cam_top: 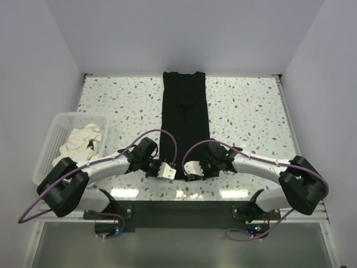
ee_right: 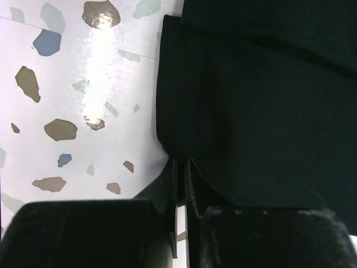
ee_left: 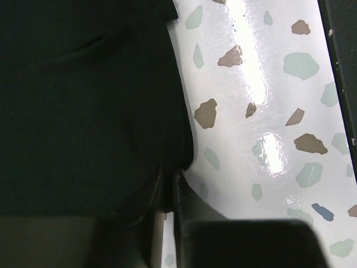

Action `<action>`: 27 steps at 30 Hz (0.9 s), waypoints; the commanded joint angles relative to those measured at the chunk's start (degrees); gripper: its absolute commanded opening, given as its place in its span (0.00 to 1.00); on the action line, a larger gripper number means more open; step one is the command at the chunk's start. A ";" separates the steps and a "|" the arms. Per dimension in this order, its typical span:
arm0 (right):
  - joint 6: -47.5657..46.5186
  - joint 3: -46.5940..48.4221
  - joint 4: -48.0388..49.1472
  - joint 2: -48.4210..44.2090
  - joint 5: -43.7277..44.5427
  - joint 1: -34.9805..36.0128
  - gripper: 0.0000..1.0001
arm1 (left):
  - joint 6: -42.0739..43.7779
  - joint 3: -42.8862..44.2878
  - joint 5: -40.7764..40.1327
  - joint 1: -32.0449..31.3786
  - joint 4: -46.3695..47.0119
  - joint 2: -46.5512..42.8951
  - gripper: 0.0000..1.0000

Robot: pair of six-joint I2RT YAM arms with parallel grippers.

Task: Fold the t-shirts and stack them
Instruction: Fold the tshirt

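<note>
A black t-shirt (cam_top: 186, 106) lies on the speckled table as a long narrow strip running away from the arms. Both grippers meet at its near end. My left gripper (cam_top: 162, 160) is shut on the strip's near left corner; in the left wrist view the dark fabric (ee_left: 83, 100) is pinched between the jaws of that gripper (ee_left: 169, 176). My right gripper (cam_top: 195, 160) is shut on the near right corner, and in the right wrist view the cloth (ee_right: 262, 100) runs into the narrow gap of that gripper (ee_right: 181, 164). A crumpled white t-shirt (cam_top: 81, 142) lies in the basket.
The white lattice basket (cam_top: 50, 139) stands at the table's left edge beside the left arm. White walls close the table (cam_top: 251, 111) at the back and sides. A dark rail (cam_top: 178, 215) runs along the near edge between the arm bases.
</note>
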 commanded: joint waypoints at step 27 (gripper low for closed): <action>-1.94 18.47 -14.86 0.97 -4.31 -9.59 0.00 | 8.11 24.11 5.65 12.23 -17.74 4.14 0.00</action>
